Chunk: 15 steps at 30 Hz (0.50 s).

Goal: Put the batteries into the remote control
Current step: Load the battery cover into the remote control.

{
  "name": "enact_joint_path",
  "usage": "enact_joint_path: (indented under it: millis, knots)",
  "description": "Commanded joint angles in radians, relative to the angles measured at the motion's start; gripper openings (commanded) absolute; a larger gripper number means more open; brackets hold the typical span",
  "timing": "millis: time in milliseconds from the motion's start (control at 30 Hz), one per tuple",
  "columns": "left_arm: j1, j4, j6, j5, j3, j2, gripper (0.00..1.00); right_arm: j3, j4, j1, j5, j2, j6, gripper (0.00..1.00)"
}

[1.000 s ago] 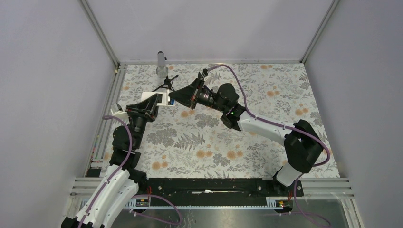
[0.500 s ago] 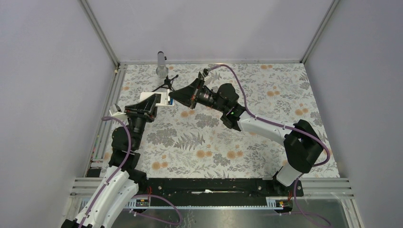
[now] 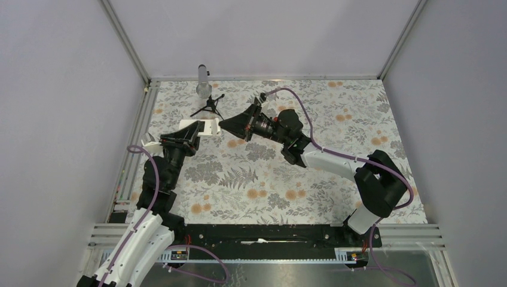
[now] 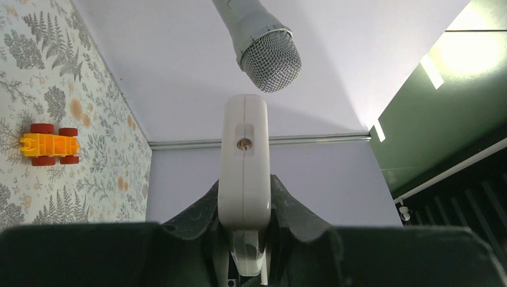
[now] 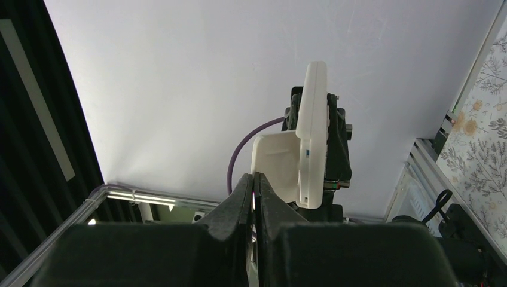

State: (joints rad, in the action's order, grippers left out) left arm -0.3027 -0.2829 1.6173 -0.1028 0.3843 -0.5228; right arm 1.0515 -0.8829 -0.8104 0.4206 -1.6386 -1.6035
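Gripping the small white rectangular plastic remote control (image 4: 244,161) around its middle, the left gripper (image 4: 244,206) had its two dark fingers (image 4: 287,206) closed against the remote's flat faces. The remote's narrow edge faced the left wrist camera. In the overhead view the remote was held over the far left part of the floral-patterned table covering (image 3: 335,113). The right gripper (image 5: 253,179) pointed at one end of the remote from just beside it, its fingers pressed together with nothing between them. A grey mesh-headed microphone (image 3: 204,89) on a black tripod stood just behind. An orange plastic toy car with red wheels (image 4: 49,145) lay on the covering.
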Motion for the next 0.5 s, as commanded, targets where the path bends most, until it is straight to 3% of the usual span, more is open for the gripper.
enact_joint_path:
  millis: [0, 233, 467]
  knots:
    - [-0.004, -0.033, 0.049, -0.007, 0.081, 0.026, 0.00, -0.016, -0.037, 0.016, -0.005, 0.034, 0.000, 0.07]
    - [-0.004, -0.018, 0.080, 0.010, 0.077, 0.016, 0.00, -0.042, -0.111, 0.015, -0.046, 0.020, -0.043, 0.09]
    - [-0.004, 0.004, 0.104, 0.015, 0.081, 0.022, 0.00, -0.055, -0.102, 0.017, -0.062, 0.025, -0.044, 0.19]
